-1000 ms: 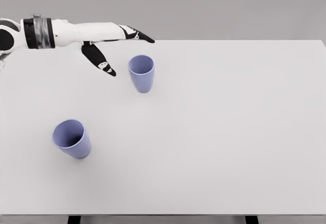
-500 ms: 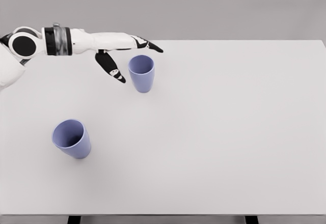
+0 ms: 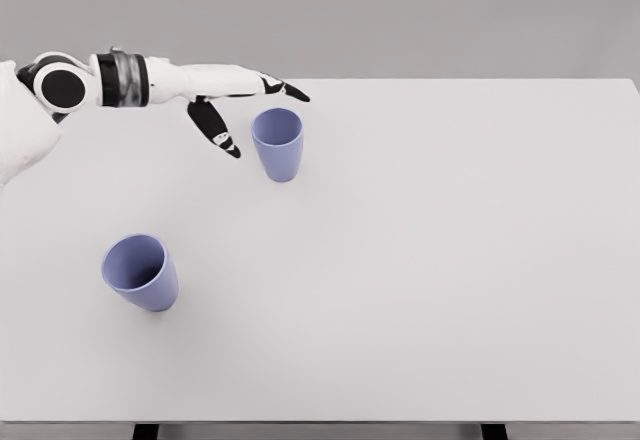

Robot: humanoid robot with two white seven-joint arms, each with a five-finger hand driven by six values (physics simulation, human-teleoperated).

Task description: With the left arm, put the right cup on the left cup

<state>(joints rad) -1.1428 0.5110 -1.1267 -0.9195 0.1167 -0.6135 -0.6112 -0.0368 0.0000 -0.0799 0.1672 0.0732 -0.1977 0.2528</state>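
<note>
Left hand point(image 3: 232, 100) poised beside the right cup
Fingers spread, empty; upright lavender plastic cup point(image 3: 277, 143) stands just right of the thumb point(image 3: 214, 127).

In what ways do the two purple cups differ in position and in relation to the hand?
The right cup stands farther back on the table, while the left cup sits nearer the front. The open left hand is close beside the right cup and far from the left cup. Both are purple, upright and show nothing inside.
</note>
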